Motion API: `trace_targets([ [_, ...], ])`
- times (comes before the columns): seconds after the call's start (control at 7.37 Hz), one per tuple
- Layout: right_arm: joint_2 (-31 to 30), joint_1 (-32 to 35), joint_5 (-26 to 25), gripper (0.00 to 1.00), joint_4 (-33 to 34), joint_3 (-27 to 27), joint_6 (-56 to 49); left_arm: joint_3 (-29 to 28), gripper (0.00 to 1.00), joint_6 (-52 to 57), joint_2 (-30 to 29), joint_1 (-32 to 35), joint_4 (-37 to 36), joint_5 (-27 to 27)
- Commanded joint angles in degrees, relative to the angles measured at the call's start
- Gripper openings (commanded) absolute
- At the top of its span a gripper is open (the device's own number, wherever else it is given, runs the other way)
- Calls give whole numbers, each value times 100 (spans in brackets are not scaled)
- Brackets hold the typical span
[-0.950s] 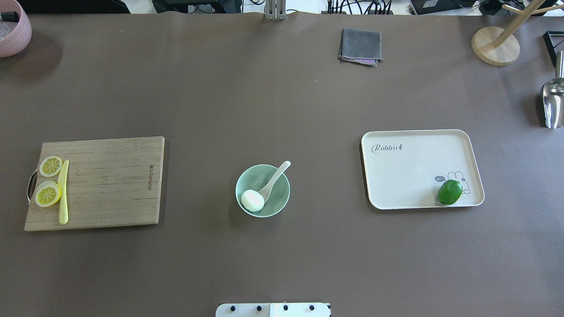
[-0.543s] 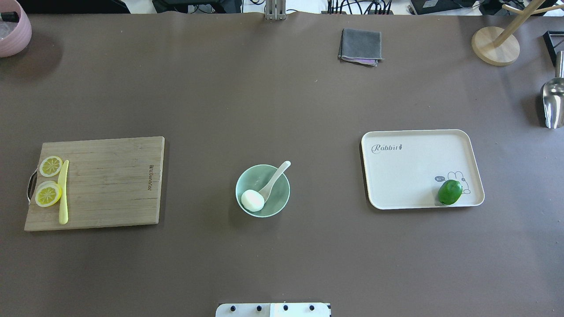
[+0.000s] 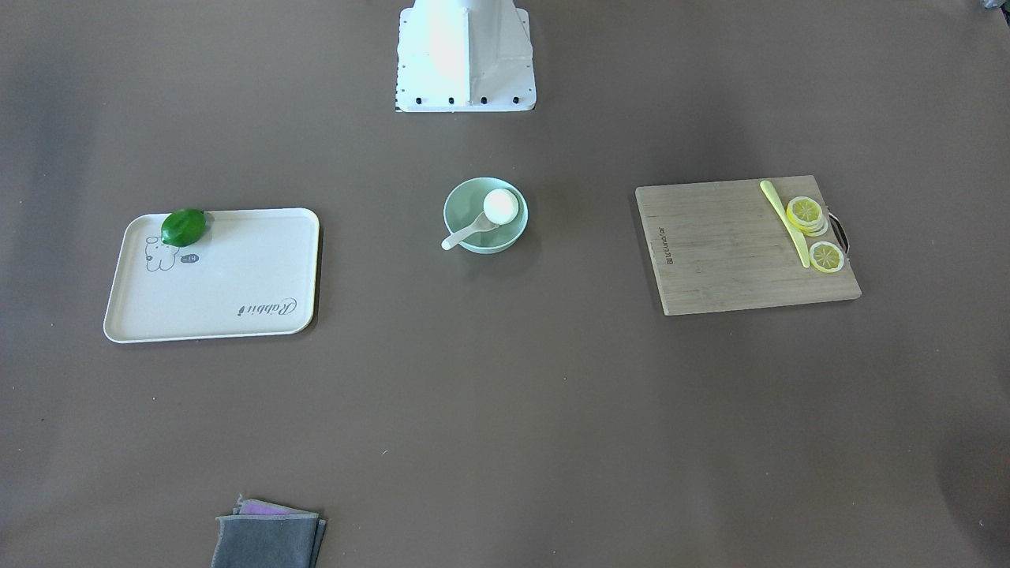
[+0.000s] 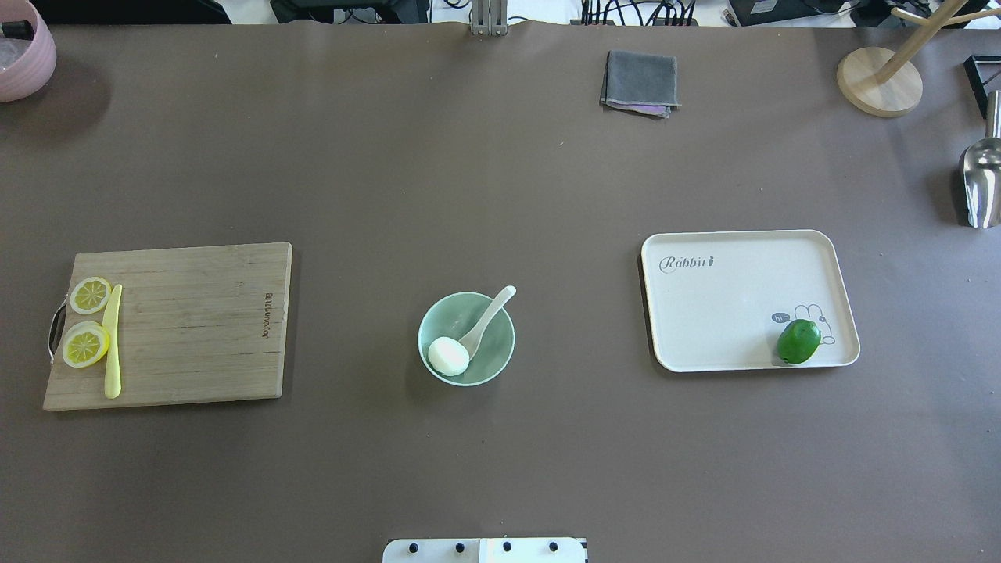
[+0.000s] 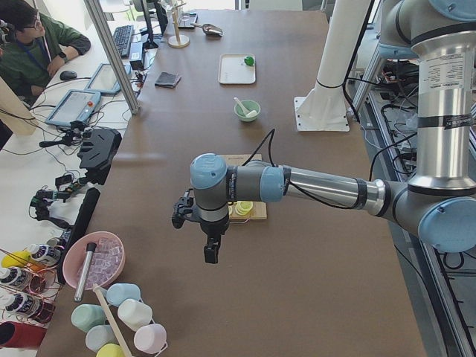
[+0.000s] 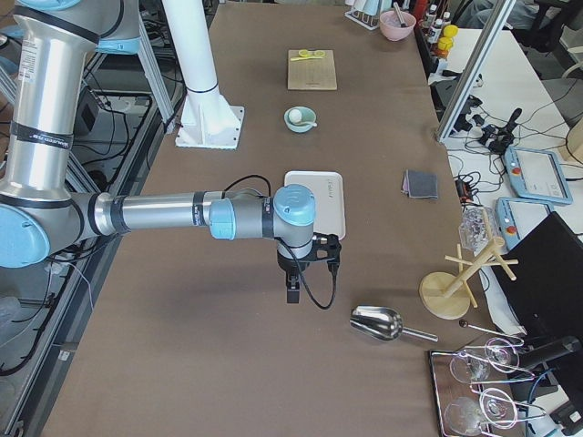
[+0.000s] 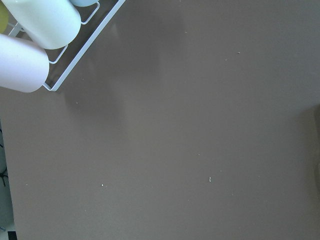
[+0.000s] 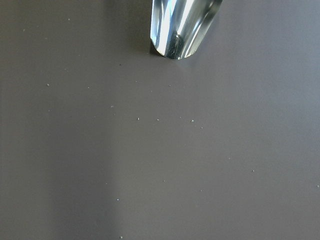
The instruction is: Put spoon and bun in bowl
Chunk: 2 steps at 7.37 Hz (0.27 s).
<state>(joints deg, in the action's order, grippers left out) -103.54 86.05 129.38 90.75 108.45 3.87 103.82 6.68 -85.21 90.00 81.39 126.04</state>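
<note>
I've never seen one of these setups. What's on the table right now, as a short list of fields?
bowl: mint green, mid-table
bun: white, inside the bowl
spoon: scoop in the bowl, handle over the rim
cutting board: holds lemon slices and a yellow knife
tray: cream, one green fruit in a corner
grey cloth: folded, far edge
arms: both held away from the bowl; jaws' state unclear
</note>
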Motion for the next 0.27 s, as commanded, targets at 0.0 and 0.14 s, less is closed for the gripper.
trace_targets([
  [0.0, -8, 0, 0, 100, -144, -43, 8, 33, 98, 0, -4, 0, 0, 0],
  [0.14, -9, 0, 9, 100, -180, -78, 8, 51, 98, 9, 4, 0, 0, 0],
])
